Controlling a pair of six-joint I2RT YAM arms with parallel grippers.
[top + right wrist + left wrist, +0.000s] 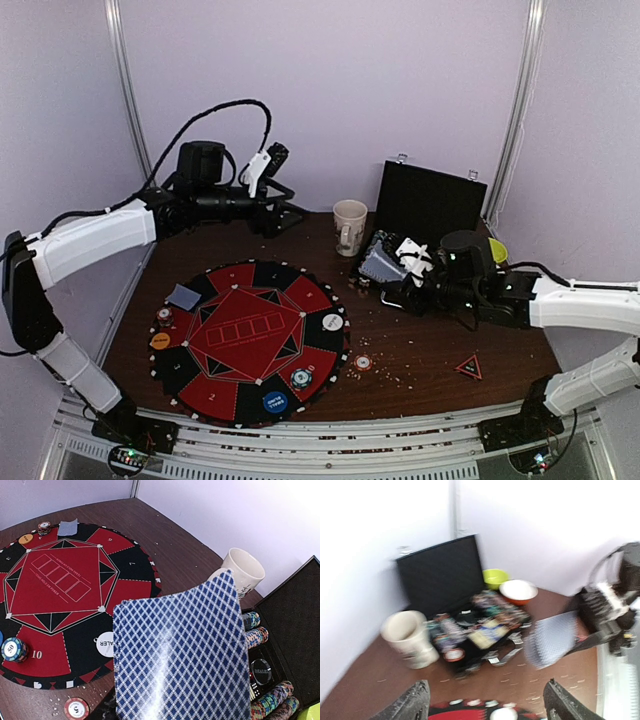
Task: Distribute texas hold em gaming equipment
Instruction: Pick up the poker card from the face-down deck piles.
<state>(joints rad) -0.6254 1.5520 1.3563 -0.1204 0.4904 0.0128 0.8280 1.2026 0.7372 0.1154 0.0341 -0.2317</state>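
Left fingers [415, 702] spread; right fingers [594, 639] grip cards [180, 650]; three buttons [332, 322] on mat [245, 340].

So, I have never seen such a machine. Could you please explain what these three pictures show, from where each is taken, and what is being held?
It is a robot with two arms fixed at the near edge of the table. One picture looks down from above; the other two come from cameras on the wrists. On the table lie a round red-and-black poker mat with chips and one card, a cream mug and an open black case of chips. The right gripper holds a stack of blue-backed cards. The left gripper is open and empty.
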